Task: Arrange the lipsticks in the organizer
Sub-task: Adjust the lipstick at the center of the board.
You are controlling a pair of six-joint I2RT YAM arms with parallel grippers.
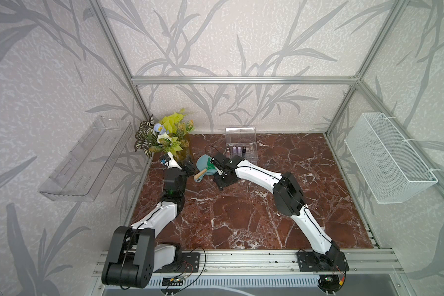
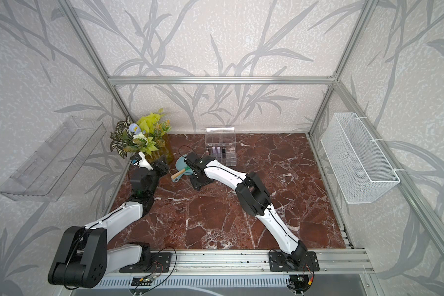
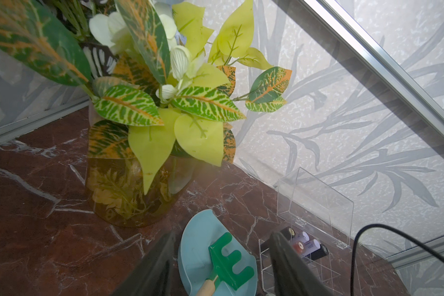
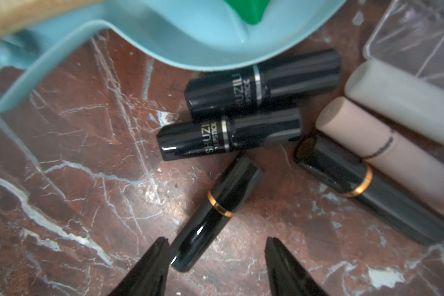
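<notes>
Nearest the lens in both top views is the black elbow of the left arm (image 1: 128,256), folded low by the front rail. Beyond it spreads the red-brown marble worktop (image 1: 241,217), across which the white-and-black right arm (image 1: 287,194) reaches toward the back. A leafy artificial plant in an amber glass vase (image 1: 164,138) fills the far left corner. By the back wall sits the clear acrylic organizer (image 1: 251,160), a grid of square cells with its hinged lid stood open. Some cells hold upright lipsticks (image 1: 237,151), lilac and dark. Near it lies a pale blue plastic scoop (image 1: 203,165) carrying a green toy rake with a wooden handle (image 3: 228,264).

The step in hand looks like picking up a loose tube. The right hand (image 4: 217,242) has its fingers apart on either side of one end of a black gold-banded lipstick (image 4: 215,210) lying flat, not clamped. Next, I judge, it must close across the tube, lift it, stand it upright and lower it into an empty cell. The left hand (image 3: 223,234) is held nearly level in front of the vase, left of the scoop, fingers apart and empty.

Only the right wrist view shows the loose pile: five more tubes between the scoop and the organizer's corner. In the top views the right arm's wrist hides them.
</notes>
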